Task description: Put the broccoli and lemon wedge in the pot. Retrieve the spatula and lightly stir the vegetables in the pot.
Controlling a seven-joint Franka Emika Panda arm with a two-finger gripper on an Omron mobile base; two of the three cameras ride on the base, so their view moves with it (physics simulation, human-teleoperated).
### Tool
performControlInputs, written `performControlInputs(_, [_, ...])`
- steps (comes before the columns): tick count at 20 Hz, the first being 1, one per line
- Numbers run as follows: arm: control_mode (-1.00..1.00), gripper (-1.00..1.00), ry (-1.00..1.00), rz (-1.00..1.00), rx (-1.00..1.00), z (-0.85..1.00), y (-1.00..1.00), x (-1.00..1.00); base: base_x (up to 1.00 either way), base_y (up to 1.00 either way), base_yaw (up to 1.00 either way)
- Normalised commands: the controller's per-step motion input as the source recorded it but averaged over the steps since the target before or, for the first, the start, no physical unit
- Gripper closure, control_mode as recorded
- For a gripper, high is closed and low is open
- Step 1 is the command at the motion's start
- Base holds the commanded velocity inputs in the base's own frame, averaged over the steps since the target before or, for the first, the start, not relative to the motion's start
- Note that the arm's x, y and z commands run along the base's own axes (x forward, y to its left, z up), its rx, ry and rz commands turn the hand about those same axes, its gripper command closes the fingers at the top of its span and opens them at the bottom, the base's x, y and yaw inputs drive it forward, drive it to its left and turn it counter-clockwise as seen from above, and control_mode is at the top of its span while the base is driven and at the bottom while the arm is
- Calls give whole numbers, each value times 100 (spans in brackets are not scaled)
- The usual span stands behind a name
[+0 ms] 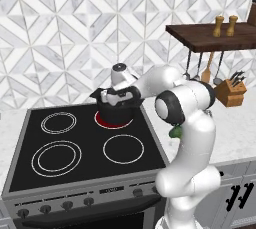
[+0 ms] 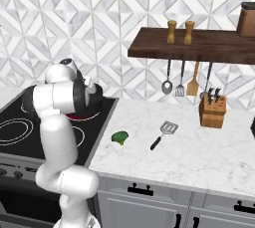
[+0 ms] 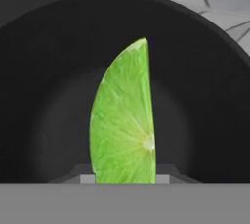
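One lemon wedge [image 3: 124, 120] sits gripped in the gripper [image 3: 124, 179] above the pot [image 3: 44, 96] — release next, then fetch broccoli [image 2: 119, 137].

Pincer [image 1: 112, 96] over pot [image 1: 116, 115] on red burner [image 1: 107, 123]; broccoli [image 1: 175, 132] beside arm

We're in a kitchen — a rendered one. At the left of the left base view sits a black glass stove [image 1: 85, 143] with four ring burners, one glowing red at upper centre, and a row of knobs [image 1: 55, 206] along its front edge. Behind it, a grey-and-white patterned tile wall [image 2: 124, 8]. Across the middle of the right base view runs a white marble counter [image 2: 199, 157] over grey cabinets [image 2: 149, 207] with dark handles. Upper right — a dark wooden shelf [image 2: 199, 45] carrying two wooden shakers [image 2: 180, 32], utensils hanging beneath it, and a knife block [image 2: 212, 111] on the counter.
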Motion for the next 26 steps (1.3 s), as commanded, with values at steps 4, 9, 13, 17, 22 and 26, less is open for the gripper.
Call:
performControlInputs(4, [-100,100,5,0,-2,-30,0,26,0,0,0])
performControlInputs(9, [-100,-100,6,0,0,-15,0,7,0,0,0])
performControlInputs(13, [-100,-100,1,0,0,4,-13,-2,0,0,0])
performControlInputs(17, [-100,-100,0,0,0,41,-17,-5,0,0,0])
performControlInputs(22, [-100,-100,-4,0,5,94,-15,-56,0,0,0])
performControlInputs(26, [-100,-100,0,0,8,77,-73,-99,0,0,0])
